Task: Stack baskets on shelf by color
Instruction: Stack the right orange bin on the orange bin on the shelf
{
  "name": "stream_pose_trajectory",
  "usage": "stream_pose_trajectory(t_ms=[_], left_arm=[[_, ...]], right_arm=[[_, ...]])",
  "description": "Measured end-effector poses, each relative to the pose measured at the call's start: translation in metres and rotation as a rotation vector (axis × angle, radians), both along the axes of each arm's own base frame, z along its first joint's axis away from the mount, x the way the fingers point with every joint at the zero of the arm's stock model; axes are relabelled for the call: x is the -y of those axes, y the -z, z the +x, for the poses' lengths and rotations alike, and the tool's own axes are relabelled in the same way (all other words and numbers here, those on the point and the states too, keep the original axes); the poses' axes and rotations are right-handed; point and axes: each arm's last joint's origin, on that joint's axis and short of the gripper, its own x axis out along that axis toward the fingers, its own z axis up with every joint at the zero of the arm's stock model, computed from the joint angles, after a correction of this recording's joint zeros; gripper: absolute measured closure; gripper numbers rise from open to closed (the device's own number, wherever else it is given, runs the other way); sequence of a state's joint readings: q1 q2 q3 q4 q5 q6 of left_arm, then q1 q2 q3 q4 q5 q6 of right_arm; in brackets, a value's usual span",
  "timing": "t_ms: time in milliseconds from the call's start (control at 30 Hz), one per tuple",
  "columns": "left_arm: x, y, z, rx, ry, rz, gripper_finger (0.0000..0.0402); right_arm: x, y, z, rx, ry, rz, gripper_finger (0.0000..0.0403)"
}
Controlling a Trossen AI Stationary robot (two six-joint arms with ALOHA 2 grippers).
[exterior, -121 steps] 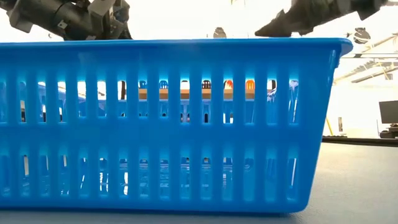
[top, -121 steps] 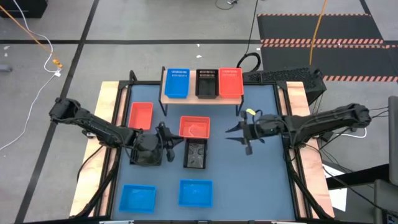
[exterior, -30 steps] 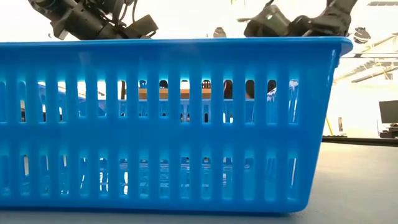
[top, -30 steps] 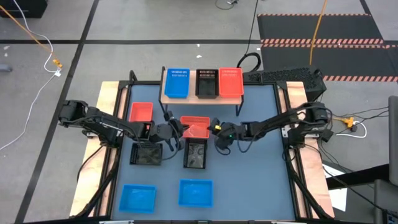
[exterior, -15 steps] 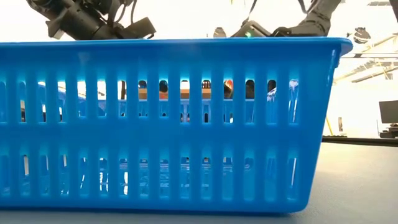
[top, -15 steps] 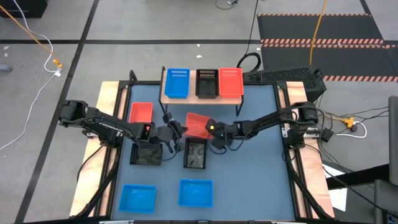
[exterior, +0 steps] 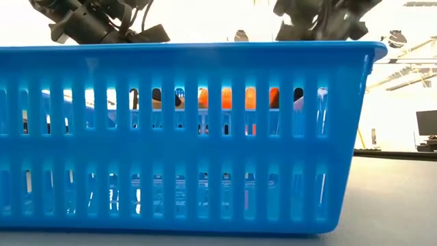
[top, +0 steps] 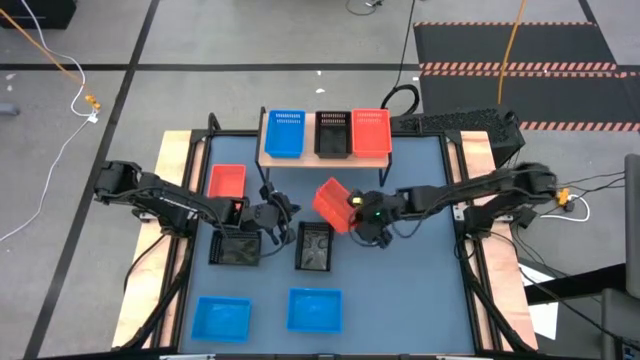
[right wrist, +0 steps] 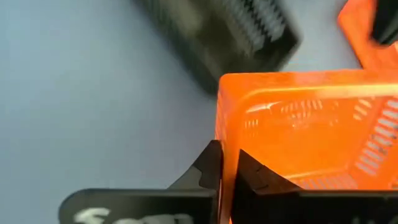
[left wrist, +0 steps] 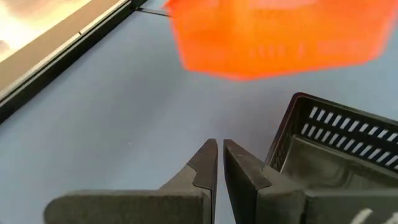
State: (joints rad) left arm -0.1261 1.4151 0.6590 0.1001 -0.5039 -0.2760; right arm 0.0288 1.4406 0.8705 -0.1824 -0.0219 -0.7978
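Observation:
The shelf (top: 325, 155) at the table's far edge carries a blue, a black and a red basket side by side. At mid-table my right gripper (top: 353, 212) is shut on another red basket (top: 331, 205), which is tilted. Just left of it my left gripper (top: 282, 212) is shut and empty, beside the corner of a black basket (left wrist: 329, 143). Bottoms down on the table are a second black basket (top: 235, 248), a red basket (top: 226, 181) and two blue baskets (top: 222, 318) (top: 315, 310). My right gripper grips the red basket by the wall on its right-hand side (right wrist: 226, 130), one finger inside the basket and one outside. The fingers come slanting steeply down from the table's right. The basket is tipped and turned askew, raised off the tabletop on the held side.
In the low view a blue basket (exterior: 184, 137) stands right in front of the camera and hides most of the table. The table has raised wooden side rails (top: 177, 150). Bare tabletop lies at the right, below the right arm (top: 420, 290).
My right gripper has taken hold of the red basket at mid-table and raised it. The basket, flat a second ago, has tipped, turned about and shifted a little toward the table's right edge. My left gripper has moved a little down and sideways.

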Motion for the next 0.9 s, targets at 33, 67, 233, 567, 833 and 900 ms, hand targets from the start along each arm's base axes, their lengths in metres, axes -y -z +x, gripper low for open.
stream_pose_trajectory(t_ms=[33, 67, 233, 567, 833, 900], left_arm=[[0.0, 0.0, 0.0, 0.0, 0.0, 0.0, 0.0371], [0.0, 0.0, 0.0, 0.001, 0.0, 0.0, 0.0371], [0.0, -0.001, 0.001, 0.016, 0.0, -0.002, 0.0371], [0.0, -0.005, 0.004, 0.066, 0.0, -0.007, 0.0371], [0.0, -0.005, 0.004, 0.062, 0.001, -0.005, 0.0371], [0.0, -0.005, 0.003, 0.06, 0.001, -0.005, 0.0371]], right_arm=[[-0.001, -0.008, -0.003, 0.025, 0.013, 0.079, 0.0401], [-0.002, -0.016, -0.007, 0.05, 0.028, 0.147, 0.0401], [-0.003, -0.056, -0.02, 0.218, 0.117, 0.315, 0.0402], [0.005, -0.14, -0.027, 0.543, 0.322, 0.311, 0.0402], [0.047, -0.191, -0.022, 0.478, 0.712, 0.073, 0.0402], [0.062, -0.195, -0.017, 0.392, 0.77, 0.039, 0.0402]])
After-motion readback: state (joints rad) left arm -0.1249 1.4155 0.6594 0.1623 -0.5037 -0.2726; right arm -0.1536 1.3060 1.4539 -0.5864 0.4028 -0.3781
